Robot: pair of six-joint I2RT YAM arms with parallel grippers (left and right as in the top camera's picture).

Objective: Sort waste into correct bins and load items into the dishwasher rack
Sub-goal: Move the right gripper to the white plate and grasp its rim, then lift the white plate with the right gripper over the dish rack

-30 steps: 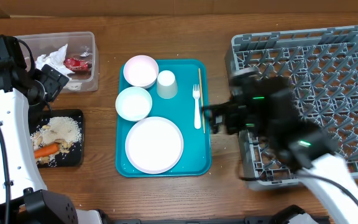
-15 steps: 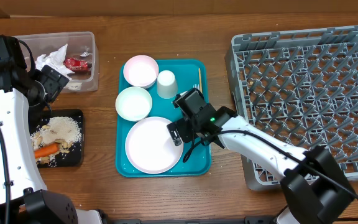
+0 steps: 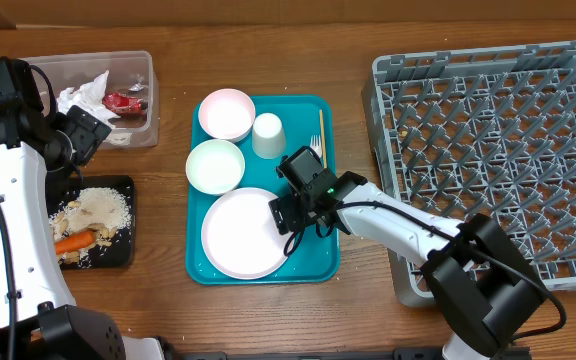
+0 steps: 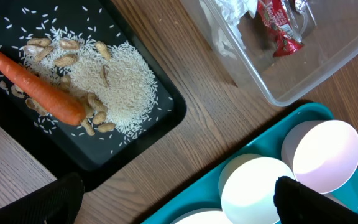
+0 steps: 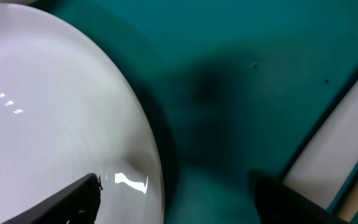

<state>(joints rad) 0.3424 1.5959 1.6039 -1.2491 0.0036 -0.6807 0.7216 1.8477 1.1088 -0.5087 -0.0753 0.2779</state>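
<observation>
Plate [image 3: 248, 232] is where the action is: it lies flat at the near end of the teal tray [image 3: 330, 262], toward the left edge, and nothing grips it. A second ago the right arm was a blur off the tray's right edge, in front of the rack [image 3: 498, 150]. Now the right pincer [image 3: 290, 207] has swung in and dropped low over the tray, right at the plate's right rim. The wrist view shows one finger over that rim and the other by the handle of the fork [image 3: 316, 152], with bare teal between them. So the jaws are wide and hold nothing. The rim looks like the target, though the fork is close enough that it cannot be ruled out.

Nothing else has budged. One bowl [image 3: 226, 113] sits in the tray's far left corner, a second bowl [image 3: 215, 165] sits just nearer, and the cup [image 3: 268, 135] is beside them. The wooden stick [image 3: 321, 125] lies along the right edge. None of these is in the rack at the right edge of the counter [image 3: 368, 30].

Near the counter's left edge, the left pincer [image 3: 80, 135] stays parked between the clear tub [image 3: 138, 60] and the black tray [image 3: 123, 255], jaws wide and empty. The carrot [image 3: 73, 241] and the rice [image 3: 103, 208] already lie in the black tray. Sorting therefore looks settled, and loading seems to be starting.
</observation>
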